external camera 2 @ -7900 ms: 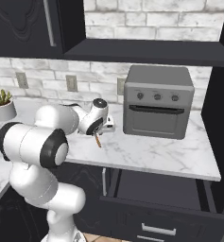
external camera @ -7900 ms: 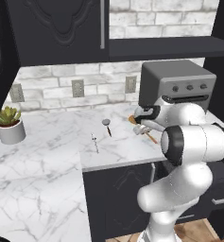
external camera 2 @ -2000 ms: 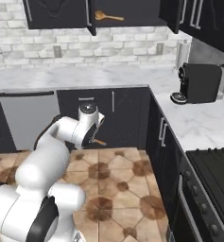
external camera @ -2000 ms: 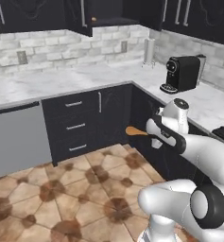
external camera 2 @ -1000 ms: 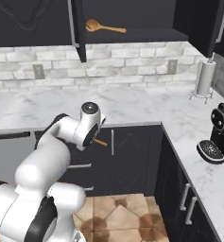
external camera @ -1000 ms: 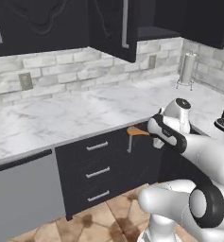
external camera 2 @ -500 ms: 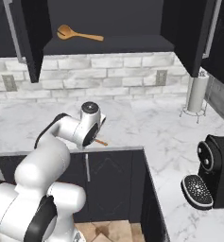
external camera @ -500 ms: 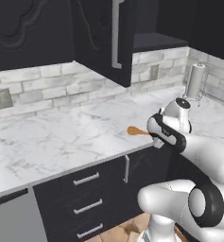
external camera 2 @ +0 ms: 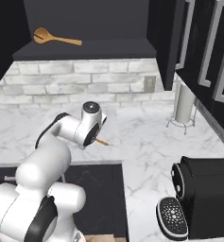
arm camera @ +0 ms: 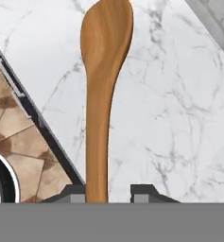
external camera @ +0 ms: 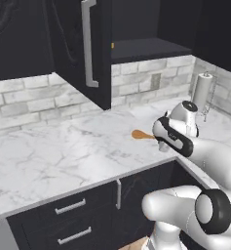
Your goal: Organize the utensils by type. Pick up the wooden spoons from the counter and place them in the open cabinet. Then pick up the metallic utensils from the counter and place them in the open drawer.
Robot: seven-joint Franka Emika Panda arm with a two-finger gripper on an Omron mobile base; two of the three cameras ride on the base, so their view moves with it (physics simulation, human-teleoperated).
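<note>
White marble tabletop [external camera: 63,156] with grey veins, over black base cabinets: runs along a pale brick wall and turns a corner.

Open black wall cabinet [external camera 2: 85,49] with dark inner shelf; ornate panel door [external camera: 75,46] swung out, long silver bar handle.

Black coffee machine [external camera 2: 205,196] at the near right of the tabletop; no legible brand or lettering.

White paper-towel roll on a wire stand [external camera 2: 183,105], against the wall.

Longer orange-brown wooden spoon [external camera 2: 54,38]: lying on the cabinet shelf.

Tool [arm camera: 108,191]: pressed together on the handle of the second orange-brown wooden spoon [arm camera: 101,80], held above the tabletop near its front edge, bowl pointing away.
</note>
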